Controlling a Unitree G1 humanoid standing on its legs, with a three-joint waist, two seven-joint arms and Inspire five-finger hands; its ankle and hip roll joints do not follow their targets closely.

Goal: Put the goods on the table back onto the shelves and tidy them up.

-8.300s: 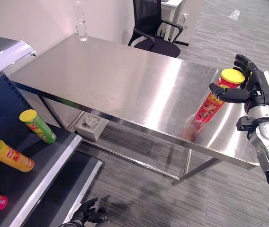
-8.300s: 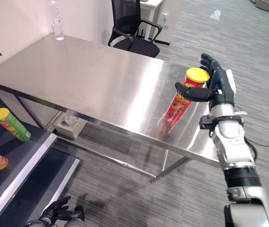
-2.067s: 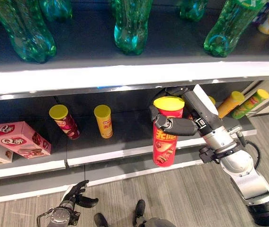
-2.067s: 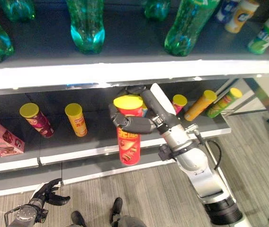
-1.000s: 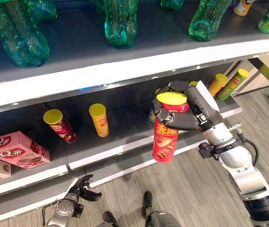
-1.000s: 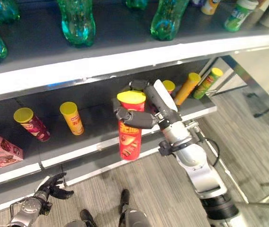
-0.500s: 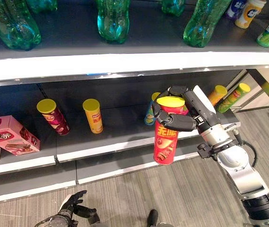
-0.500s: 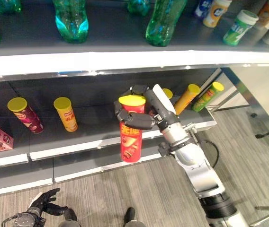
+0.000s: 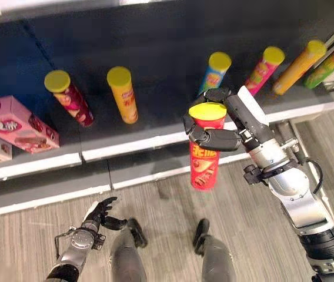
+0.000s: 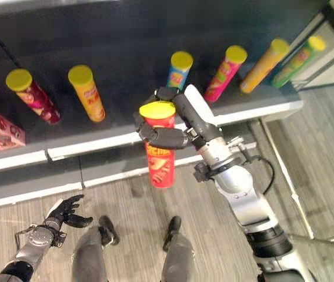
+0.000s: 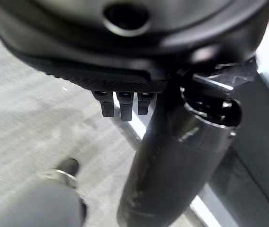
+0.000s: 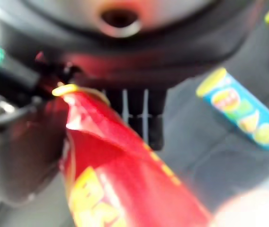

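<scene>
A tall red can [image 9: 204, 157] with a yellow lid hangs upright in the air before the shelf's [image 9: 126, 147] front edge, gripped near its top. On the shelf stand further cans: maroon [image 9: 69, 97], yellow [image 9: 123, 94], blue [image 9: 214, 71], pink [image 9: 262, 69].

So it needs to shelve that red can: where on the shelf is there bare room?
Widest bare stretch lies between the yellow can and the blue can, behind the red can gripped by the right hand. Crowded right of the blue can: pink, orange, green cans.
</scene>
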